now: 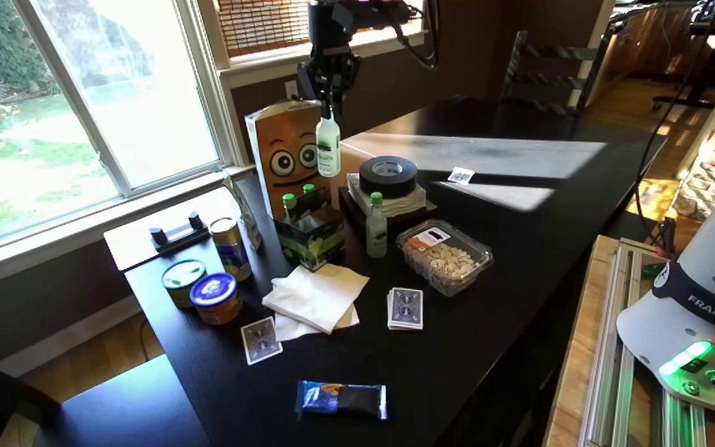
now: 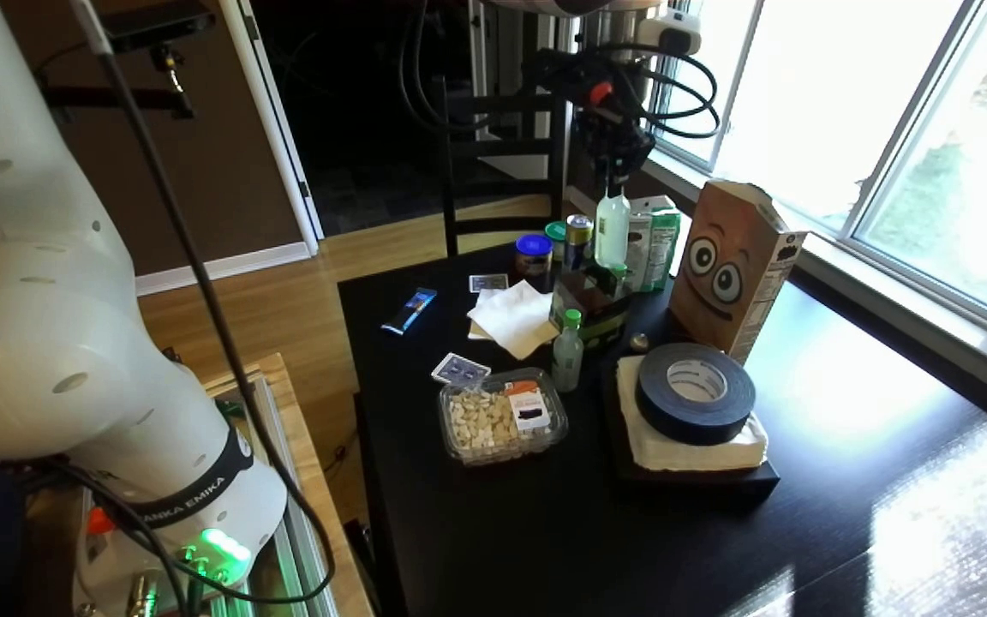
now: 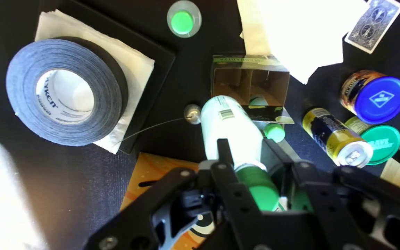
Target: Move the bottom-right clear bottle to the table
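My gripper (image 1: 328,113) is shut on the neck of a clear bottle (image 1: 328,149) with a green cap. The bottle hangs upright in the air above the bottle carrier (image 1: 315,245); it also shows in an exterior view (image 2: 612,231) and in the wrist view (image 3: 231,132), where the fingers stand around its neck. Two green caps show in the carrier in an exterior view; the wrist view shows one cap (image 3: 274,132) and open compartments. Another clear bottle (image 1: 377,234) stands on the black table (image 1: 438,366) beside the carrier; it also shows in the wrist view (image 3: 183,22).
An orange box with a face (image 1: 289,155) stands behind the carrier. A tape roll (image 1: 387,177) lies on napkins nearby. A nut container (image 1: 447,254), paper napkins (image 1: 317,298), playing cards (image 1: 406,308), cans (image 1: 230,248) and a snack bar (image 1: 342,398) lie around.
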`<state>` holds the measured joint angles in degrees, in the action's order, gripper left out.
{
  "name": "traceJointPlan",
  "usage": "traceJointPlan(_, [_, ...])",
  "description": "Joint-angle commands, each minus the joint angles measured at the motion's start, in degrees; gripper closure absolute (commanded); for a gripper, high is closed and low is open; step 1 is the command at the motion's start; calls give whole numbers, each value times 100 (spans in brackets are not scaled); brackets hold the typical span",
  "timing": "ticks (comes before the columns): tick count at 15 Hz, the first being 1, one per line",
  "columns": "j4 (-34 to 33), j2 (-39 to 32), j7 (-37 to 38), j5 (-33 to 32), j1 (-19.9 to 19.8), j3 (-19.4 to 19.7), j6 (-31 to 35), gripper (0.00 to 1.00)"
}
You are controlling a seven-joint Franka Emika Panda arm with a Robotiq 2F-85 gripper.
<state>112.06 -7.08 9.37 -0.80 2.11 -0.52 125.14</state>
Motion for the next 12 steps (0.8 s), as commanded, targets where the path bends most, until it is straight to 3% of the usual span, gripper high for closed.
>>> traceJointPlan(1, [7, -181, 210, 95, -87, 75, 58, 93])
traceJointPlan(8, [454, -633, 162, 769, -359, 225, 804, 93])
traceJointPlan(12, [820, -841, 262, 818, -285, 194, 1512, 93])
